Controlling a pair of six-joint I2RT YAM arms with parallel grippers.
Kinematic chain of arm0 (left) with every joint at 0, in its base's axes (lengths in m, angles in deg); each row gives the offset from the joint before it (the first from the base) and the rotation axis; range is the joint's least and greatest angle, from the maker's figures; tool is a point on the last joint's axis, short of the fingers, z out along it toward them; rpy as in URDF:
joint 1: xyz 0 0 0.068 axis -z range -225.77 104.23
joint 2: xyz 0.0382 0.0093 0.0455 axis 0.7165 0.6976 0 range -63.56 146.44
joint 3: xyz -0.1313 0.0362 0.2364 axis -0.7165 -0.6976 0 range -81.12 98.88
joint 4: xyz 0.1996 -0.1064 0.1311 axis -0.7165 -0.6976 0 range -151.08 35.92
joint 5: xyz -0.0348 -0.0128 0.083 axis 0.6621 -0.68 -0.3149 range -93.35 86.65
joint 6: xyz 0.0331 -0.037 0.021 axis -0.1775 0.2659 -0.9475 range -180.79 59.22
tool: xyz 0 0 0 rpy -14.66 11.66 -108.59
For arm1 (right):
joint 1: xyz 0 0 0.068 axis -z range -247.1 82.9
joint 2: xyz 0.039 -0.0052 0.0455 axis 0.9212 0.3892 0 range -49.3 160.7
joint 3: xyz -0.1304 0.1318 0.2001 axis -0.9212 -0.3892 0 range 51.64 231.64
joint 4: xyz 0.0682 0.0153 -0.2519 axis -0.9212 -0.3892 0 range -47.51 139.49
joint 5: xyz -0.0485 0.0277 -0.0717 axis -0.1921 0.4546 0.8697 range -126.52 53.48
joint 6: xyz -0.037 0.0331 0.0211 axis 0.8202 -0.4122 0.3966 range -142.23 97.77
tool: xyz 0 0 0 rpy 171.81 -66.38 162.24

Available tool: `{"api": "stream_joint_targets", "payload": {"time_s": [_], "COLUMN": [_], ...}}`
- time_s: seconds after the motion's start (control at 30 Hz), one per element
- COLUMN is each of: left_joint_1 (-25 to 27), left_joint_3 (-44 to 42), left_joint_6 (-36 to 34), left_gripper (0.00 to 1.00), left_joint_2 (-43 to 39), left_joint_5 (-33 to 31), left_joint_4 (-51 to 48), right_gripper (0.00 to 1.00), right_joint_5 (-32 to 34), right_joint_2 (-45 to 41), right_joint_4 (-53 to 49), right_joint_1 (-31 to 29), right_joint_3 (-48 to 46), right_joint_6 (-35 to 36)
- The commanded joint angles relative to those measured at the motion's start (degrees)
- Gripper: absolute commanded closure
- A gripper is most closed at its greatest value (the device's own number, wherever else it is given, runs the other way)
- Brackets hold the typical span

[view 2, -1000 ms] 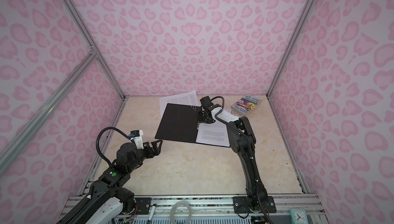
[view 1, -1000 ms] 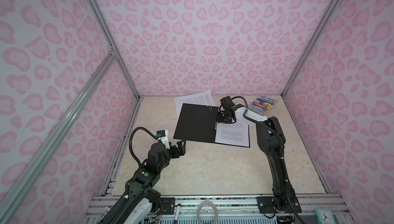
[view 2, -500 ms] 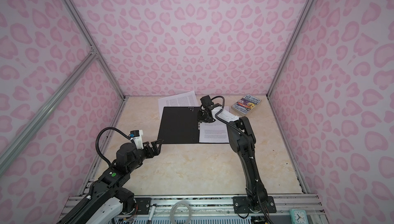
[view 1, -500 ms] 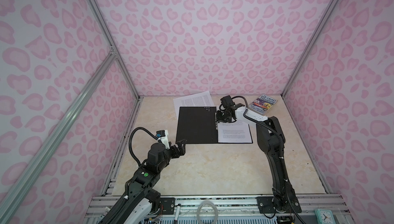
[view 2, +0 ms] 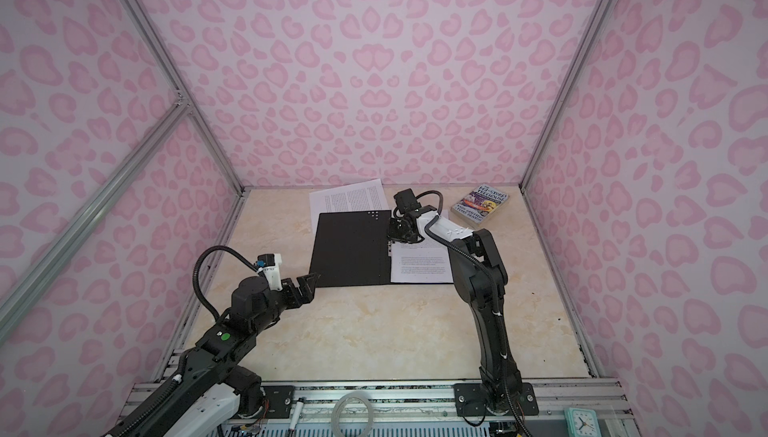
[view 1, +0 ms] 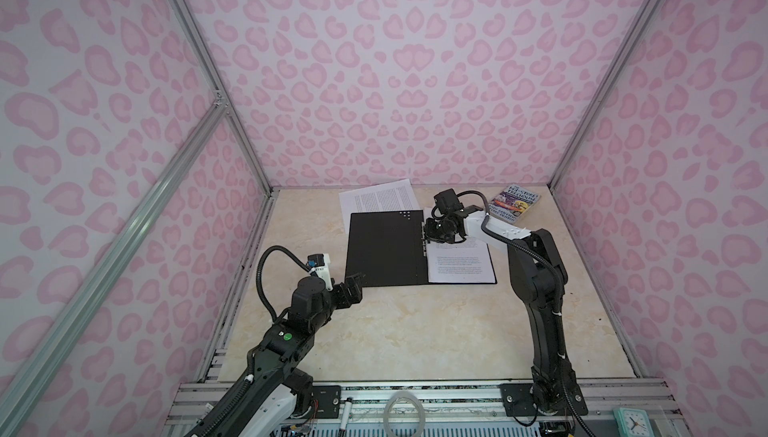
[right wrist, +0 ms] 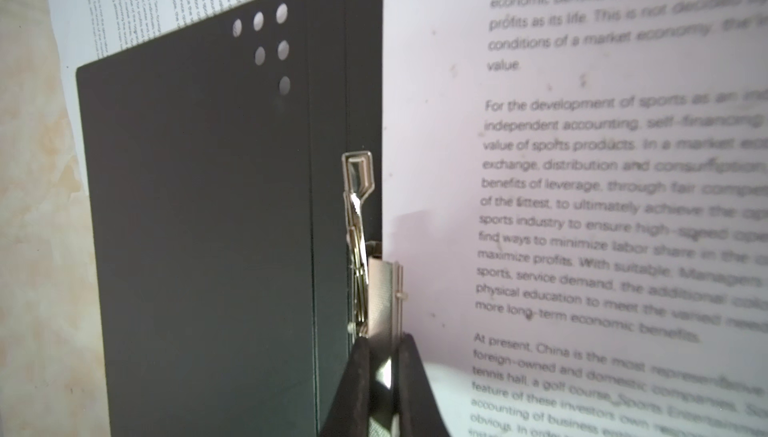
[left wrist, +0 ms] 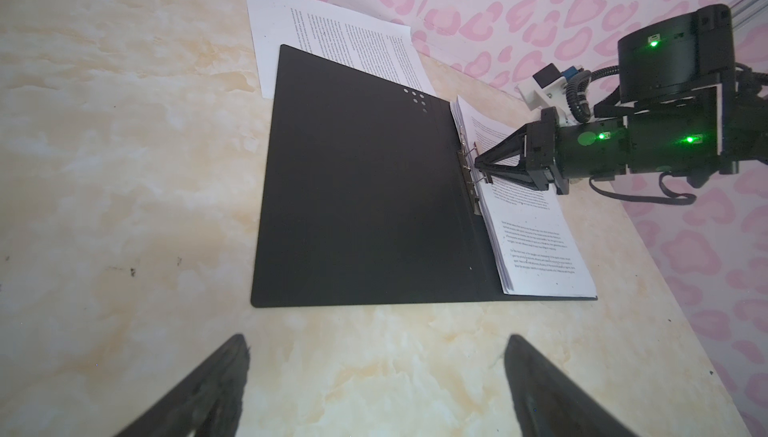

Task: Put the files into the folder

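Pink blotch-and-heart print walls close in a cream marble-patterned desk, where a thin folder with a black inside lies open and flat toward the back. On its right half sits a squared stack of white printed paper sheets, with its left edge along the spine. At least one more white printed sheet lies on the desk behind the folder's left half, partly covered by the folder's far edge.

The right pincer reaches in from the right over the far end of the stack and is pinched tight on the silver metal spine clip. In the right wrist view its two black fingers squeeze the clip's flat plate between them, just beside the paper's edge. The left wrist view shows the same tips meeting at the spine, above the top sheet.

The left pincer hovers over bare desk just off the folder's near left corner. It is spread wide with nothing between its fingers — apart from folder and paper alike.

A cluster of small pale dots marks the folder's left flap near the far end of the spine. A small colourful paperback book lies in the desk's far right corner — close beside the folder.
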Motion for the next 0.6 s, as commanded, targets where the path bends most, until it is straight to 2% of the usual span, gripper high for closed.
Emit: {"api": "stream_joint_targets", "payload": {"time_s": [0.0, 0.57], "left_joint_1": [0.02, -0.1], "left_joint_3": [0.71, 0.83], "left_joint_6": [0.38, 0.97], "left_gripper": [0.03, 0.03], "left_joint_2": [0.15, 2.69], "left_joint_5": [-0.39, -1.29], "left_joint_4": [2.12, 2.35], "right_gripper": [0.94, 0.96], "right_joint_5": [-1.7, -3.66], "right_joint_2": [-2.21, -18.05], "right_joint_4": [3.87, 10.1], "right_joint_1": [0.09, -0.68], "right_joint_3": [-2.57, -26.0], "right_joint_6": [-1.42, -2.47]}}
